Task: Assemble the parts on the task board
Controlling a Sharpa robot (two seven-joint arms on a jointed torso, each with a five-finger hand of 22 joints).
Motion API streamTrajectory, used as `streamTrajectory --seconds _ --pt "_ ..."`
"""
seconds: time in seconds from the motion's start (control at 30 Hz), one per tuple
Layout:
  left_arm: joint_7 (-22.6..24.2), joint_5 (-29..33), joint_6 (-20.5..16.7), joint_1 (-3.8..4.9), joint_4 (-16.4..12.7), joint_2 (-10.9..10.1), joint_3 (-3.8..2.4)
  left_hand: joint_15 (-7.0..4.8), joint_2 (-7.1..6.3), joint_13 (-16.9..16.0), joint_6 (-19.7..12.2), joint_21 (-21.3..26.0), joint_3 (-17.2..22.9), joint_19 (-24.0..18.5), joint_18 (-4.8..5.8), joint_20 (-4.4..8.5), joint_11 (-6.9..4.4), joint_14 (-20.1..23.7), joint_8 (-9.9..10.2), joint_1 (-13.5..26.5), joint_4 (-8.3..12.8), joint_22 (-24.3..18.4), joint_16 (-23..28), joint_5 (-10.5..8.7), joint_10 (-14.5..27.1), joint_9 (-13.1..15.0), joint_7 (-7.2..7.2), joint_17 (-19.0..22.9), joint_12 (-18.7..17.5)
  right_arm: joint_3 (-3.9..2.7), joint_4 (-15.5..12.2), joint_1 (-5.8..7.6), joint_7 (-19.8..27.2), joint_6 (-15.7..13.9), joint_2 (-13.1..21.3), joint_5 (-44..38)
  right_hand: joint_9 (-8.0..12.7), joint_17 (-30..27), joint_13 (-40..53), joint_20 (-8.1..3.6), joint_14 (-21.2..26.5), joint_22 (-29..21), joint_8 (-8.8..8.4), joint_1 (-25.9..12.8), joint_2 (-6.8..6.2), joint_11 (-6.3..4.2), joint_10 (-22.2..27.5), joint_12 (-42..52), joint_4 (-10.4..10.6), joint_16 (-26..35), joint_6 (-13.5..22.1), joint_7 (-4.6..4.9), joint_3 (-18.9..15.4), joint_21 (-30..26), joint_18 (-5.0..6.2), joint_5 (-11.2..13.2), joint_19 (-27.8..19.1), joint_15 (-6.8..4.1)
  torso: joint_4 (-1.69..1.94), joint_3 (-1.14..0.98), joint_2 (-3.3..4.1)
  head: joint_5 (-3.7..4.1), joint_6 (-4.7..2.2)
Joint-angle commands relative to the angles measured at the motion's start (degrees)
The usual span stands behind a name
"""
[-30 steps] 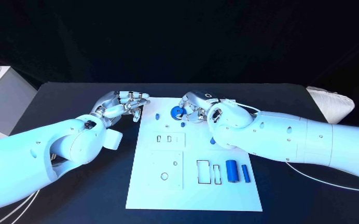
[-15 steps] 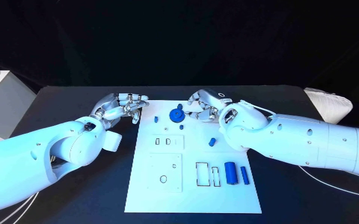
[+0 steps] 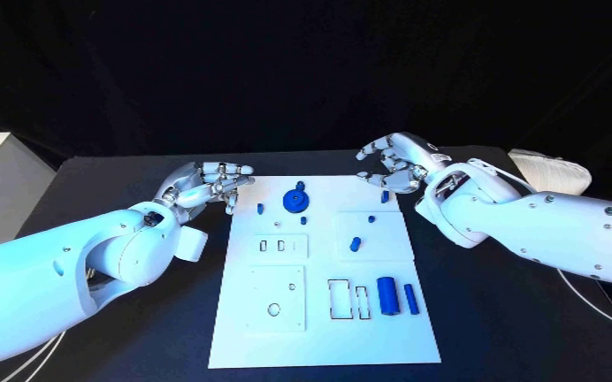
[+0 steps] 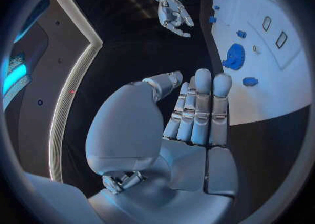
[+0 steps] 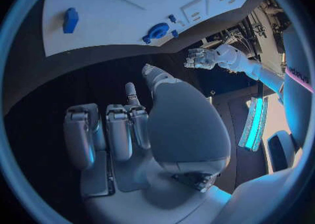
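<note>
The white task board (image 3: 287,329) lies in the middle of the table. A blue gear (image 3: 296,198) sits near its far edge, with small blue pegs (image 3: 305,217) round it. Two blue cylinders (image 3: 386,295) lie near the board's right edge beside empty slots. My right hand (image 3: 398,163) hovers over the board's far right corner, fingers apart and curved, holding nothing. A small blue peg (image 3: 386,194) stands just below its fingertips. My left hand (image 3: 210,183) hovers at the board's far left edge, empty. The left wrist view shows the gear (image 4: 233,56) beyond its straight fingers (image 4: 200,108).
A white object (image 3: 548,174) lies at the table's far right edge, behind my right arm. Another pale block (image 3: 16,170) stands off the table's left side. Black table (image 3: 510,329) surrounds the board on all sides.
My right hand has let go of the blue gear and moved up and to the right, off to the board's far right corner. The gear stays on the board. The left hand has hardly moved.
</note>
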State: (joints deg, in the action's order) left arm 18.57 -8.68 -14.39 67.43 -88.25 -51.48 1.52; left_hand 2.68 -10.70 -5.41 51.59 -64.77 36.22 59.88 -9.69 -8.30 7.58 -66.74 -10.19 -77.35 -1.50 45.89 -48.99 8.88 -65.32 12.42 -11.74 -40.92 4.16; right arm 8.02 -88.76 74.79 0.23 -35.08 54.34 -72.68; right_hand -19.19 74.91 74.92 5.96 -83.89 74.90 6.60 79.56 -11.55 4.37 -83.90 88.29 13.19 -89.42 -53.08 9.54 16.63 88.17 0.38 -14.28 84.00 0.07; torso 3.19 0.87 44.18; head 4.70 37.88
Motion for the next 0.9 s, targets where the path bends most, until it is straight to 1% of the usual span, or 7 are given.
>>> streamTrajectory --seconds 0.03,0.13,0.33,0.5,0.57,0.8,0.9 --pt "0.92 -0.56 2.02 -0.08 -0.04 0.09 -0.03 0.15 -0.17 -0.08 -0.24 -0.2 0.32 -0.42 0.52 0.01 0.0 0.39 0.12 0.15 -0.07 0.04 -0.4 -0.02 0.47 0.02 0.02 0.09 0.29 0.09 0.82 0.08 11.04 4.5 1.8 7.69 0.14 12.33 12.68 0.3 -5.43 12.79 -0.39 0.33 -0.76 0.54 -3.63 -0.6 -0.36 0.37 0.44 0.23 -0.22 -0.68 0.32 0.36 4.69 0.44 -0.34 -0.33 -0.16 0.41 0.01" --pt "1.01 -0.6 2.18 -0.11 -0.03 0.09 -0.02 0.15 -0.23 -0.09 -0.27 -0.18 0.31 -0.48 0.51 0.0 0.0 0.4 0.13 0.18 -0.05 -0.01 -0.4 -0.04 0.46 0.03 0.02 0.1 0.31 0.27 2.06 -0.02 12.36 5.36 3.31 8.74 0.2 12.28 12.36 0.38 -5.41 12.66 -0.59 0.45 -1.34 0.62 -3.28 -0.92 -0.42 0.4 0.63 0.3 -0.67 -0.84 0.36 0.52 4.61 0.52 -0.43 -0.36 -0.17 0.57 0.05" --pt "1.08 -0.62 2.39 -0.15 0.02 0.1 -0.02 0.15 -0.28 -0.1 -0.29 -0.16 0.33 -0.54 0.5 -0.01 -0.01 0.42 0.13 0.18 -0.01 -0.06 -0.41 -0.05 0.45 0.03 0.04 0.11 0.33 0.66 4.58 -1.23 12.81 6.3 4.6 8.13 0.28 12.4 12.15 0.45 -5.43 12.69 -0.83 0.69 -1.77 0.7 -3.03 -1.14 -0.48 0.36 0.91 0.38 -1.27 -0.82 0.35 0.7 4.62 0.59 -0.29 -0.43 -0.06 0.84 0.06" --pt "1.12 -0.63 2.53 -0.16 0.04 0.07 -0.02 0.15 -0.28 -0.1 -0.29 -0.16 0.33 -0.54 0.5 -0.01 -0.01 0.42 0.13 0.18 -0.01 -0.06 -0.41 -0.05 0.45 0.03 0.04 0.11 0.33 0.81 6.95 -2.89 11.84 6.65 4.17 7.12 0.37 12.48 11.99 0.55 -5.45 12.63 -1.14 1.22 -1.86 0.81 -2.84 -1.32 -0.44 0.34 1.26 0.5 -2.3 -0.9 0.37 1.49 4.59 0.69 -0.34 -0.33 -0.1 1.0 0.16" --pt "1.14 -0.63 2.58 -0.17 0.03 0.05 -0.02 0.15 -0.28 -0.1 -0.29 -0.16 0.33 -0.54 0.5 -0.01 -0.01 0.42 0.13 0.18 -0.01 -0.06 -0.41 -0.05 0.45 0.03 0.04 0.11 0.33 0.84 7.96 -3.51 11.23 6.56 3.73 6.66 0.41 12.52 11.96 0.59 -5.46 12.58 -1.28 1.31 -1.82 0.86 -2.8 -1.34 -0.29 0.33 1.44 0.56 -2.84 -0.97 0.38 1.71 4.56 0.73 -0.31 -0.36 -0.08 1.02 0.2" --pt "1.08 -0.63 2.58 -0.19 -0.01 0.03 -0.02 0.14 -0.31 -0.11 -0.29 -0.22 0.37 -0.53 0.5 -0.02 -0.03 0.45 0.12 0.17 0.06 0.02 -0.42 -0.06 0.44 0.05 0.07 0.13 0.36 0.87 9.63 -4.48 9.96 6.84 2.6 4.64 0.45 12.82 12.0 0.74 -5.54 12.77 -1.58 1.68 -1.41 1.01 -2.82 -1.31 0.72 0.23 1.7 0.69 -5.47 -0.78 0.33 1.83 4.67 0.88 -0.11 -0.26 -0.05 1.5 0.25" --pt "1.05 -0.64 2.55 -0.2 -0.04 -0.03 -0.02 0.14 -0.31 -0.11 -0.29 -0.22 0.37 -0.53 0.5 -0.02 -0.03 0.45 0.12 0.17 0.06 0.02 -0.42 -0.06 0.44 0.05 0.07 0.13 0.36 0.87 9.91 -4.87 9.34 7.09 2.1 3.97 0.44 12.8 11.99 0.78 -5.53 12.73 -1.68 2.12 -1.12 1.04 -2.79 -1.32 1.53 0.24 1.7 0.71 -7.32 -0.84 0.35 1.85 4.65 0.91 -0.09 -0.31 0.02 1.46 0.24"
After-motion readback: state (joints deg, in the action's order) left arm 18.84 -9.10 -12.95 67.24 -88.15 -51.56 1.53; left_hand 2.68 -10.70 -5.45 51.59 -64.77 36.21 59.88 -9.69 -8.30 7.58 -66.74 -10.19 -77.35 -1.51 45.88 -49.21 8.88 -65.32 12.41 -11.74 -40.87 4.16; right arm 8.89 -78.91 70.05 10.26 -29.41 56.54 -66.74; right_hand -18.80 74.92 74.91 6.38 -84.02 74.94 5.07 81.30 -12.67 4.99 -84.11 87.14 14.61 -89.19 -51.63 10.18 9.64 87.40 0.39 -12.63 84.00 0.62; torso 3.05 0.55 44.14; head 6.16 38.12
